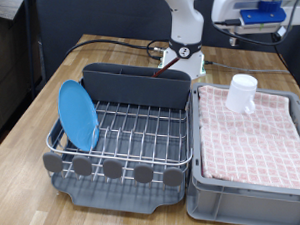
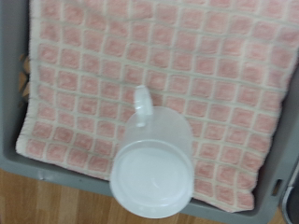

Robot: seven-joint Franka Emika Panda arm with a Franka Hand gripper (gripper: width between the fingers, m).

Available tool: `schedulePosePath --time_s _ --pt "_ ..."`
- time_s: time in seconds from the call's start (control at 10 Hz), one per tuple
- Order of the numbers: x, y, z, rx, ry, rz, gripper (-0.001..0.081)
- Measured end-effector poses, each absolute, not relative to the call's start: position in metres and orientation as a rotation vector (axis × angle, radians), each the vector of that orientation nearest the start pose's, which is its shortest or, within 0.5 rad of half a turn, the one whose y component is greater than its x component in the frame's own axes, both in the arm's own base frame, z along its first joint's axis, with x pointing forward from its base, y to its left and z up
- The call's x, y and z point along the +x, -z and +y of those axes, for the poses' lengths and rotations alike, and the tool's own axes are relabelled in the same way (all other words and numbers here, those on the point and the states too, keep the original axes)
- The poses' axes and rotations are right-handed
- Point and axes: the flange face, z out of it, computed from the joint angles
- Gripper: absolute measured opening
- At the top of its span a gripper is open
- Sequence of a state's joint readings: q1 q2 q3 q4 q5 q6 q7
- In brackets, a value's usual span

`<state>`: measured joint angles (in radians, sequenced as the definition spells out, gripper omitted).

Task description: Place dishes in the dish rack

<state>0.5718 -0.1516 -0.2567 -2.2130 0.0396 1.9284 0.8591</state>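
Observation:
The round bright-blue plate (image 1: 78,114) stands on edge in the silver wire dish rack (image 1: 139,127), at the rack's end toward the exterior view's left. The small white cup (image 1: 242,93) stands upside down on the pink checked cloth (image 1: 254,132) in the grey crate (image 1: 247,187). In the wrist view the cup (image 2: 154,163) is seen from above, its closed base up, with its handle over the cloth (image 2: 187,56). The robot's hand (image 1: 256,12) shows partly at the exterior view's top right, high above the crate. Its fingers do not show in the wrist view. The wooden spoon's handle sticks up out of the rack's cutlery caddy.
The rack's grey cutlery caddy (image 1: 136,84) runs along its far side, and round grey discs (image 1: 112,169) line its near edge. The robot's base (image 1: 183,54) and cables stand behind the rack on the wooden table (image 1: 31,97).

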Motion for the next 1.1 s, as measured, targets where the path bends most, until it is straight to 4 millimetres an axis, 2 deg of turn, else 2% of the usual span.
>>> schedulePosePath --time_s 0.1,0.2,0.8,1.1 --pt "0.456 -0.422 0.167 -3.047 -0.262 0.836 0.0803" --pt "0.455 -0.416 0.174 -3.057 -0.268 0.831 0.0803" --pt "0.449 -0.411 0.178 -3.074 -0.328 0.91 0.0803" --pt "0.447 -0.388 0.182 -3.114 -0.417 0.955 0.0803"
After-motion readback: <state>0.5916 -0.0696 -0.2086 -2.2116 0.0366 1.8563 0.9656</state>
